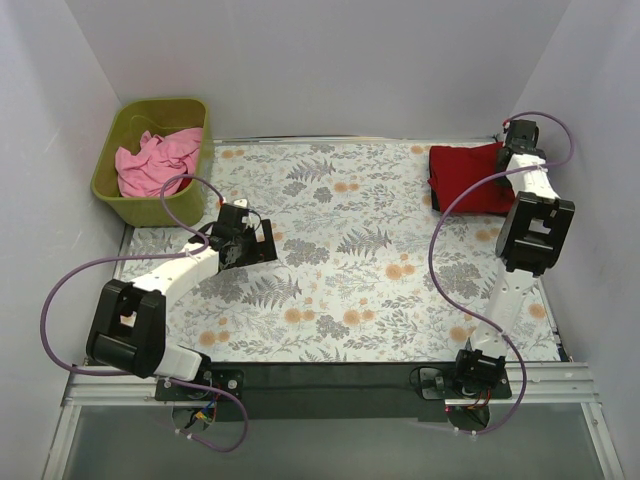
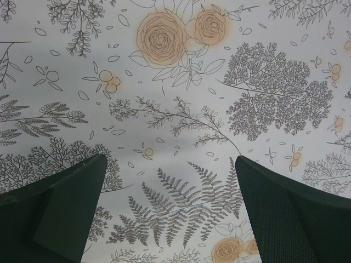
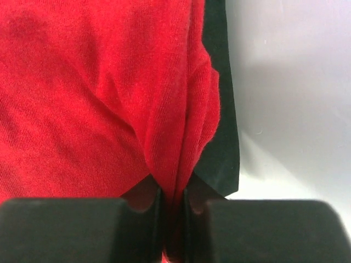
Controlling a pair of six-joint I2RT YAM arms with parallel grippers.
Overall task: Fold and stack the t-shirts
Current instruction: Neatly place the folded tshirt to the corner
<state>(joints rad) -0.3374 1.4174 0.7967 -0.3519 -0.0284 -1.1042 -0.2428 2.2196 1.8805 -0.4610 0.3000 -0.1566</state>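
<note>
The dark red t-shirt (image 1: 467,178) lies folded at the far right of the table. It rests on a black t-shirt (image 3: 220,137), whose edge shows along its right side in the right wrist view. My right gripper (image 1: 505,150) is shut on a pinched fold of the red t-shirt (image 3: 82,98) at its far right edge. The light pink t-shirt (image 1: 155,160) lies crumpled in the olive-green bin (image 1: 198,120) at the far left. My left gripper (image 1: 262,240) is open and empty, hovering over the floral table cloth (image 2: 175,109) left of centre.
White walls close in the table on the left, back and right. The right gripper is close to the right wall (image 3: 290,82). The bin stands on the table's far left corner.
</note>
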